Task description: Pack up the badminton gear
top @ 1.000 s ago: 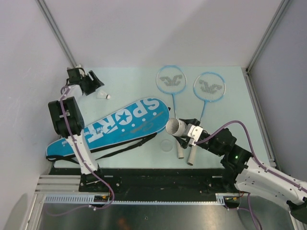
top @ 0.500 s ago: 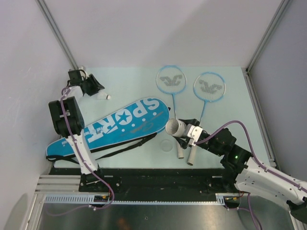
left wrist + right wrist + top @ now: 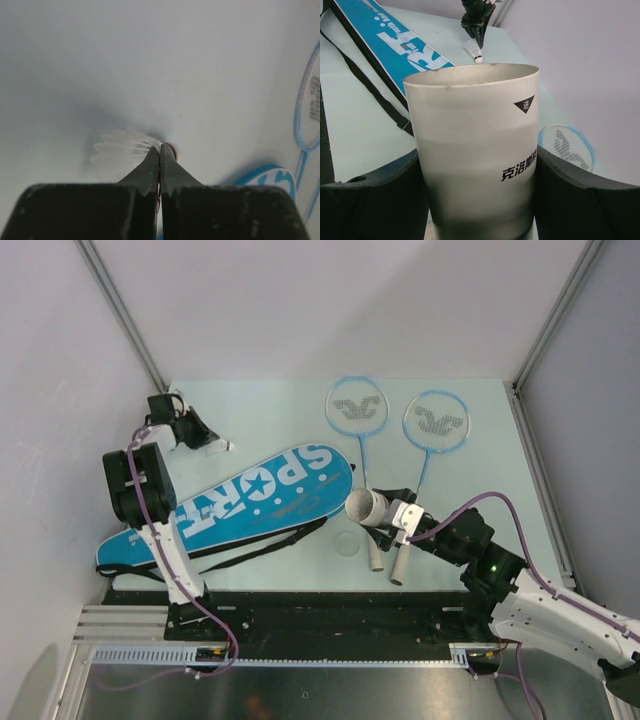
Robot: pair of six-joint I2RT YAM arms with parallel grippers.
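Observation:
At the far left of the table, a small white shuttlecock (image 3: 116, 152) lies with its cork to the right. My left gripper (image 3: 160, 149) is shut on the shuttlecock where the feathers meet the cork; the top view shows that gripper (image 3: 207, 439) low over the table. My right gripper (image 3: 477, 200) is shut on the long white tube (image 3: 475, 145), whose open mouth (image 3: 362, 505) points toward the left arm. Two light-blue rackets (image 3: 357, 408) (image 3: 436, 422) lie side by side at the back. The blue "SPORT" bag (image 3: 250, 502) lies diagonally at the left.
The bag's black strap (image 3: 262, 545) trails toward the near edge. A faint round lid (image 3: 347, 543) lies near the racket handles (image 3: 374, 555). White walls close in the table at the left and back, and a metal post (image 3: 545, 490) runs along the right edge.
My left gripper has shut on the shuttlecock and shifted slightly toward the near side. The right gripper and the tube have stayed where they were.

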